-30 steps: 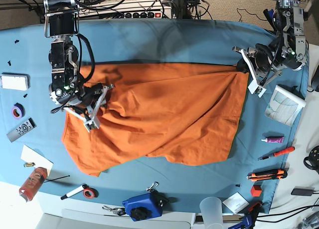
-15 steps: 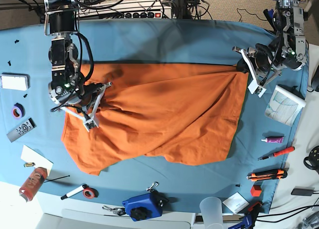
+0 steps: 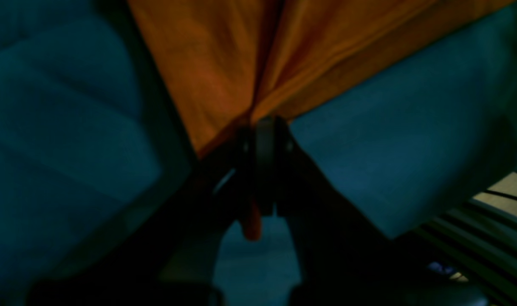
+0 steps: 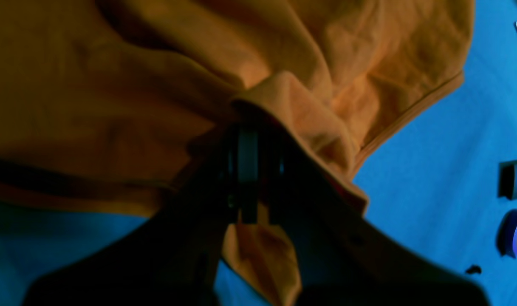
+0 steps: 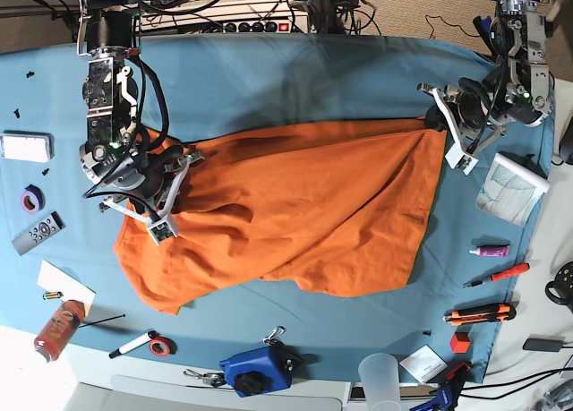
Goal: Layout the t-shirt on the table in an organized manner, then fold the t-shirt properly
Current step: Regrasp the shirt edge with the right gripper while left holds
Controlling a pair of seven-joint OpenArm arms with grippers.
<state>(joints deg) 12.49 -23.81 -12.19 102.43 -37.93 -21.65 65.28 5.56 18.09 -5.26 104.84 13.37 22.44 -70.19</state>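
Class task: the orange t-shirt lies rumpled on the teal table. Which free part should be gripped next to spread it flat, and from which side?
Probably the loose lower corner of the t-shirt, nearest the table's front edge. Approach from that front edge, low and level: the hem there lies flat with bare cloth around it, so a jaw could slide under.

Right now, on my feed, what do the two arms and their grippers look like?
Both arms are mostly silver-grey metal segments with some black parts, with loose black cables looped alongside. Each carries a small green indicator light near the wrist. The right gripper and the left gripper have white frame-like finger brackets in the base view. In the wrist views the fingertips look dark, thin and flat; details there are too dim to tell.
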